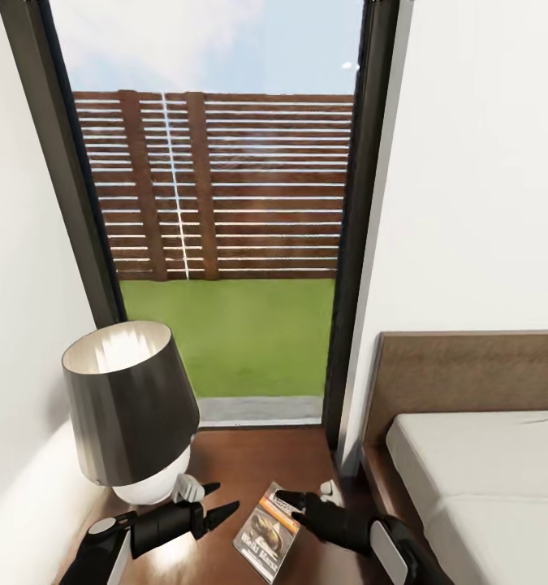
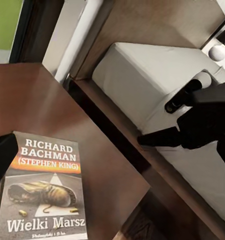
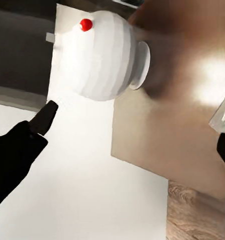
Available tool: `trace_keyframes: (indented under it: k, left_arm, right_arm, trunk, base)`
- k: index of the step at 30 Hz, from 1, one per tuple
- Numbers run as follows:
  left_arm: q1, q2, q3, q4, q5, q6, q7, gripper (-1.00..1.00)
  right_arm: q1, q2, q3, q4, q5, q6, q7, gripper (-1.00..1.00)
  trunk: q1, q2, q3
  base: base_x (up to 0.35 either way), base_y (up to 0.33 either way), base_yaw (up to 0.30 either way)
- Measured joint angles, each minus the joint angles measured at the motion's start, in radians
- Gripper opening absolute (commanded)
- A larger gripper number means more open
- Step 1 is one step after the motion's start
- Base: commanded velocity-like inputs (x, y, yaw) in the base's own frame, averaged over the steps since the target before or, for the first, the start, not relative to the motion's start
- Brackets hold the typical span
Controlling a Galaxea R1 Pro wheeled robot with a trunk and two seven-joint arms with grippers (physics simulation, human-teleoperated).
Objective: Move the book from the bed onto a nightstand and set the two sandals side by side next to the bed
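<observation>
A: Head view, item one: the book [image 1: 267, 532], lying flat on the nightstand [image 1: 249, 463], between the two grippers. Long axis slightly askew to the table's front edge, near corner inside that edge.

B: And the hands?

A: Right gripper [image 1: 294, 502] open above the book's upper right corner, not touching it and holding nothing. Left gripper [image 1: 217, 504] spread, holding nothing, just beside the lamp [image 1: 131, 414], near the book's left edge. The right arm appears the nearer. Bed [image 1: 485, 471] at the right, apart from the nightstand.

B: Left wrist view?

A: Book [image 2: 45, 192] face up on the glossy top: dark cover, orange band, white "Richard Bachman", a boot pictured. Right gripper [image 2: 165, 125] over the gap beside the mattress [image 2: 142, 75], fingers apart.

B: Right wrist view?

A: White lamp base [image 3: 102, 55] with a red dot; a sliver of the book [image 3: 222, 112] near one dark fingertip [image 3: 46, 116].

B: Judgement?

A: The book seems placed; withdrawal likely remains, then the sandals.
</observation>
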Motion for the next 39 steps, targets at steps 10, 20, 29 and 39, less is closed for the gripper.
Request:
trace_keyframes:
  k: [10, 20, 29, 39]
  left_arm:
    - [0.000, 0.001, 0.039, 0.000, -0.002, -0.002, 0.003, 1.00]
    - [0.006, 0.008, 0.049, 0.023, -0.006, -0.013, 0.072, 1.00]
    - [0.008, 0.031, 0.049, 0.140, -0.008, -0.097, 0.102, 1.00]
    - [0.008, 0.037, 0.048, 0.237, -0.006, -0.181, 0.111, 1.00]
  right_arm:
    - [0.009, -0.172, -0.005, -0.029, 0.015, -0.219, 0.043, 1.00]
    - [0.032, -0.266, -0.003, 0.131, 0.196, -0.564, 0.114, 1.00]
    - [0.063, -0.272, -0.002, 0.194, 0.219, -0.628, 0.119, 1.00]
    - [0.165, -0.272, -0.002, 0.202, 0.221, -0.663, 0.119, 1.00]
  trunk:
    - [-0.038, 0.070, 0.031]
    - [-0.077, 0.140, 0.063]
    - [-0.111, 0.203, 0.091]
    - [-0.150, 0.273, 0.122]
  base:
    - [0.000, 0.000, 0.000]
    - [0.000, 0.000, 0.000]
    - [0.000, 0.000, 0.000]
    - [0.000, 0.000, 0.000]
